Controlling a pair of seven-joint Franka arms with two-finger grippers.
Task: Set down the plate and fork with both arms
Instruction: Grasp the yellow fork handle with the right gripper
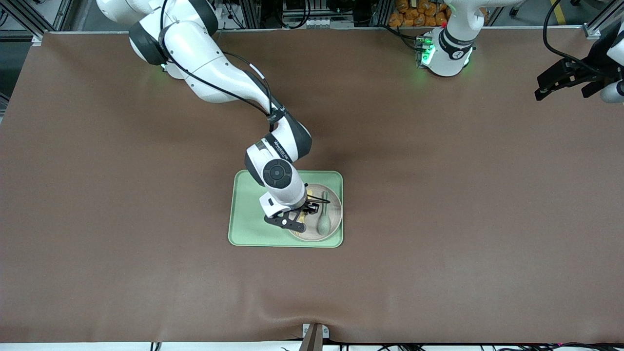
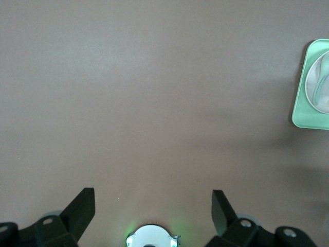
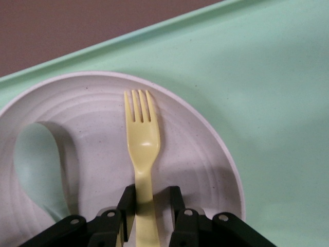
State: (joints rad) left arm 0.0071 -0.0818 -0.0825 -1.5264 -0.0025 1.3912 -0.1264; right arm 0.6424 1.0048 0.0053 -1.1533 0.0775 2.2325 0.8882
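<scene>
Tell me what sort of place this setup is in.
Most likely a robotics lab: two white arms bolted at a brown-covered table, aluminium framing at its edge, and a plate, fork and spoon on a green tray.

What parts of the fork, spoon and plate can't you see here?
- Fork: its handle end runs out of the right wrist view, between the right gripper's fingers; in the front view the arm hides most of it.
- Spoon: its handle is cut off in the right wrist view.
- Plate: partly under the right gripper in the front view; edge-cropped in the left wrist view.
</scene>
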